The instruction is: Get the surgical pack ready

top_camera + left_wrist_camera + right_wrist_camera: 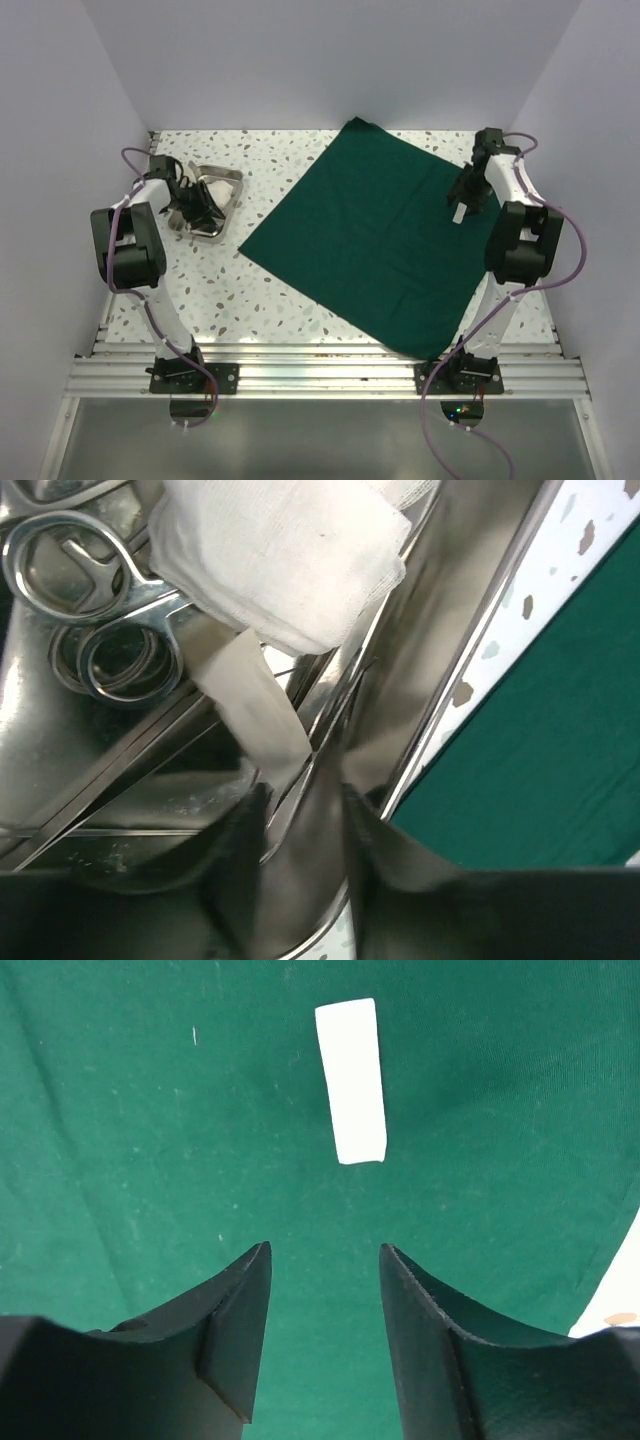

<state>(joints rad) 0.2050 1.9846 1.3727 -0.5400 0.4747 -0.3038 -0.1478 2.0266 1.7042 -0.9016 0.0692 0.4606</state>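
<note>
The surgical pack is a dark green drape spread flat as a diamond across the table's middle and right; it also shows as the green drape and fills the right wrist view. A small white strip lies on it, seen from above as a white strip. My right gripper hovers open just short of that strip, nothing between its fingers; from above the right gripper is over the drape's right part. My left gripper reaches into the metal tray, jaws apart over the tray's inner wall.
The shiny tray stands at the back left and holds white gauze, ring-handled instruments and a pale strip. A thin metal tip lies beside my left finger. Grey walls close in the speckled table.
</note>
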